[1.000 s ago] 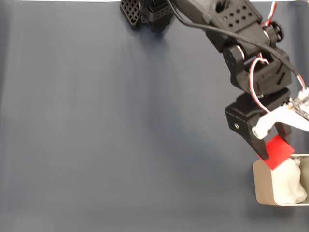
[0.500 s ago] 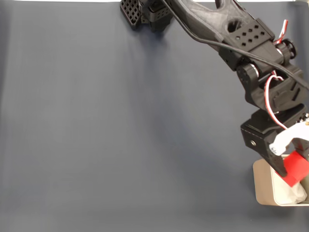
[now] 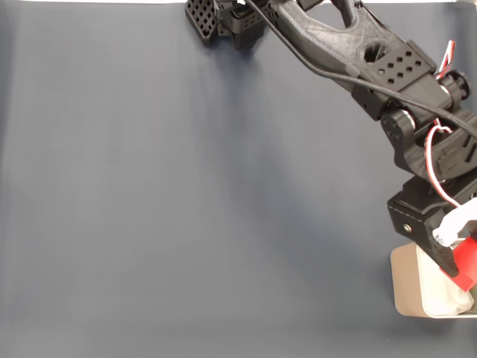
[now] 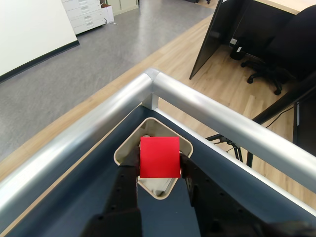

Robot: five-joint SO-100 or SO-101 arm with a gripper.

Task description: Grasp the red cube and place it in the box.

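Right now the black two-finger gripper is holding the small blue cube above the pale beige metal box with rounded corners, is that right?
Not quite: the cube is red, not blue. The wrist view shows the small red cube clamped in the black two-finger gripper, above the pale beige metal box with rounded corners.

You have one red cube (image 4: 159,156), one box (image 4: 129,143) with white lumpy material (image 3: 455,300) inside, and one black arm (image 3: 358,52) carrying a single gripper (image 4: 159,165). One office chair (image 4: 276,54) stands beyond the table rail.
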